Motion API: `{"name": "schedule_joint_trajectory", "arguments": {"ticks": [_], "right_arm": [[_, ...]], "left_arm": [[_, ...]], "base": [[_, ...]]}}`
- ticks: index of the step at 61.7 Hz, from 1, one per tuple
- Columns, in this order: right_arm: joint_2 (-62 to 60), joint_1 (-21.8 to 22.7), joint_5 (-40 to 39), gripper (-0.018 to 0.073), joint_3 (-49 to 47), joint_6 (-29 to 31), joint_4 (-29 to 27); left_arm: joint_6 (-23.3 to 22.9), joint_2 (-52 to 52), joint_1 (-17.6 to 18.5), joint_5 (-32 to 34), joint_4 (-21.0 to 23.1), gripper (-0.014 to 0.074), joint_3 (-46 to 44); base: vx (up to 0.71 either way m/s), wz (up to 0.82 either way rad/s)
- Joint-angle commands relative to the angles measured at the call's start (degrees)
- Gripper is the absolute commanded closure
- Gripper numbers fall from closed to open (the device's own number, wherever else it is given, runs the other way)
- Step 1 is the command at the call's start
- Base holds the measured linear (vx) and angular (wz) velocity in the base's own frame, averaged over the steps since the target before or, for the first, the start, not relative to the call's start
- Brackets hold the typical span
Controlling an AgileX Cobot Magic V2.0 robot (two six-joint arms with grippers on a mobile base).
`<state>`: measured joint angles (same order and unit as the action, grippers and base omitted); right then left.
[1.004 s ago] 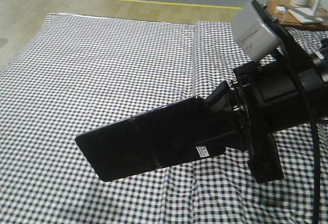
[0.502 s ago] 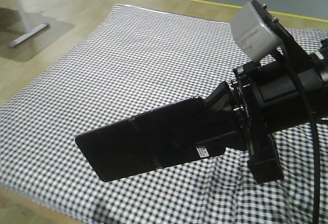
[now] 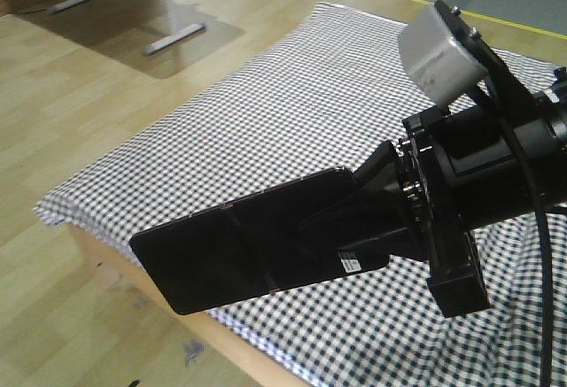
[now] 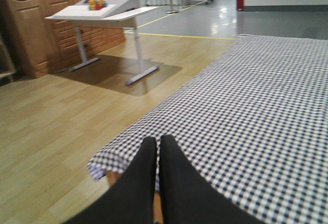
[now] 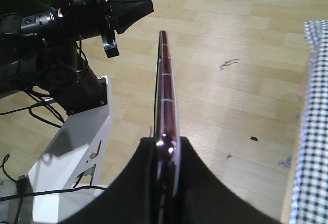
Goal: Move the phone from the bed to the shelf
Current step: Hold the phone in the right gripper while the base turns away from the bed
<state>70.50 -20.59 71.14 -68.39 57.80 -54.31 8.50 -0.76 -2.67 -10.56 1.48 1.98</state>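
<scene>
Clamping the phone (image 3: 221, 259) by its stickered end, the right pincer (image 3: 341, 228) holds it clear of the bed (image 3: 337, 86), free end ready for the shelf

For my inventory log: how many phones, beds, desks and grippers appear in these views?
phone: 1
bed: 1
desk: 1
grippers, left gripper and right gripper: 2
Total: 5
</scene>
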Motion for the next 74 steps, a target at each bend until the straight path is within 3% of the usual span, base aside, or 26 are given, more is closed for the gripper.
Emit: {"name": "schedule_joint_trajectory", "arguments": {"ticks": [1, 74], "right_arm": [[-1.6, 0.1, 2.5, 0.0561, -1.5, 0.1, -4.8], [-1.6, 0.1, 2.5, 0.0561, -1.5, 0.1, -4.8]], "left_arm": [[-0.3, -0.7, -0.1, 4.2, 0.5, 0.0595, -1.3], [-0.3, -0.7, -0.1, 4.2, 0.5, 0.0595, -1.3]], "base": [[-0.12, 0.48], [-0.11, 0.44]]}}
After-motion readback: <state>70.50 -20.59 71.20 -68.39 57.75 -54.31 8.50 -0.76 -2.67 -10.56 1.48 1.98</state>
